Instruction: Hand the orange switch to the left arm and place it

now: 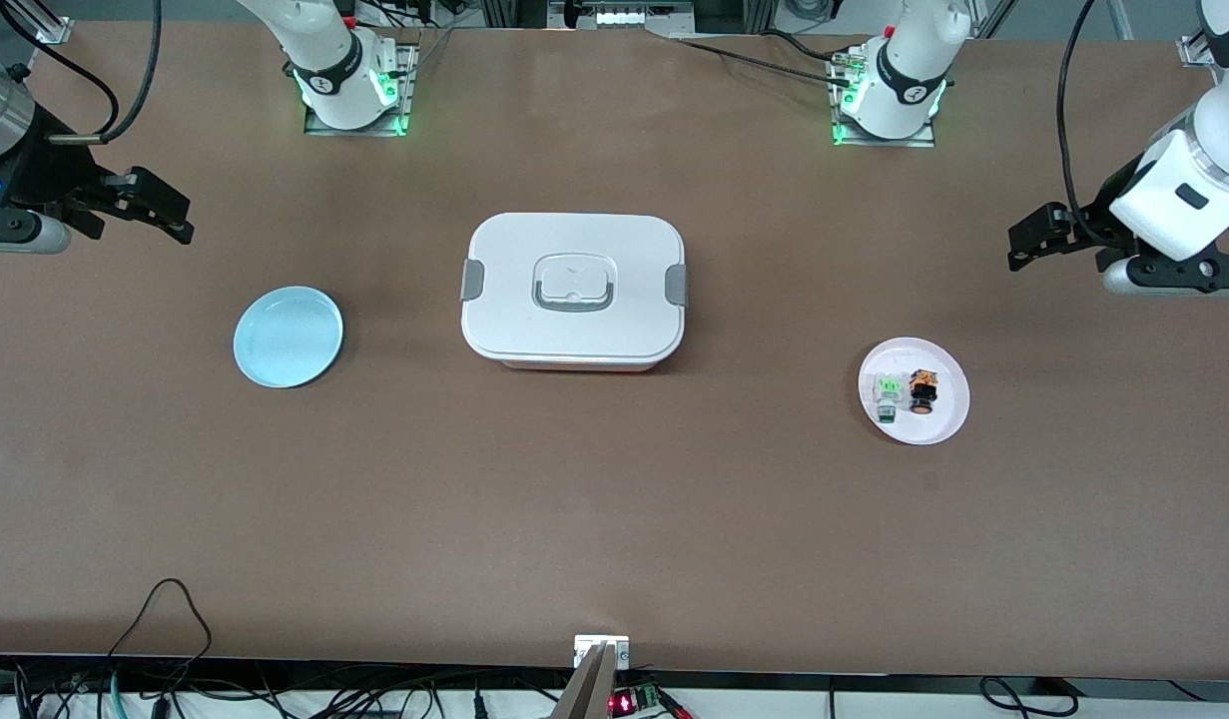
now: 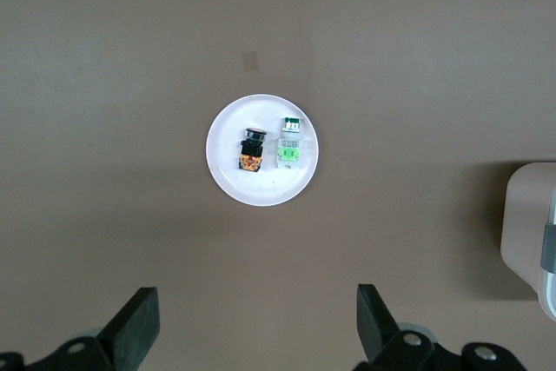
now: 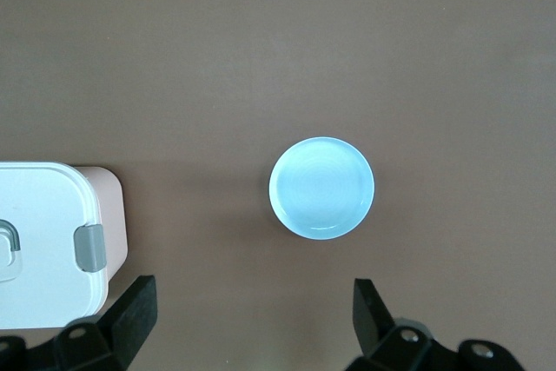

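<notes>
At the right arm's end of the table, the right gripper [image 1: 180,222] is hanging in the air with its fingers spread wide and holding nothing, and its wrist camera is looking down on the empty blue plate [image 1: 289,337] lying on the brown table [image 1: 614,519]. In the middle, the box [image 1: 574,290] is sitting closed, its grey clasps at either end, standing between the two plates and well apart from each. Toward the left arm's end, the white plate [image 1: 945,419] is carrying two small parts side by side: the white-and-green switch [image 1: 886,396] and, just beside it, the orange switch [image 1: 922,390], lying on its side. The left gripper [image 1: 1021,245] is hovering over bare table close to that plate, fingers wide apart and empty. By the look of things the transfer is already done: the orange switch is lying ungrasped, and the pick-up, the handover between both arms clear of the box, and, probably, the placing on the white plate all appear to be finished.
</notes>
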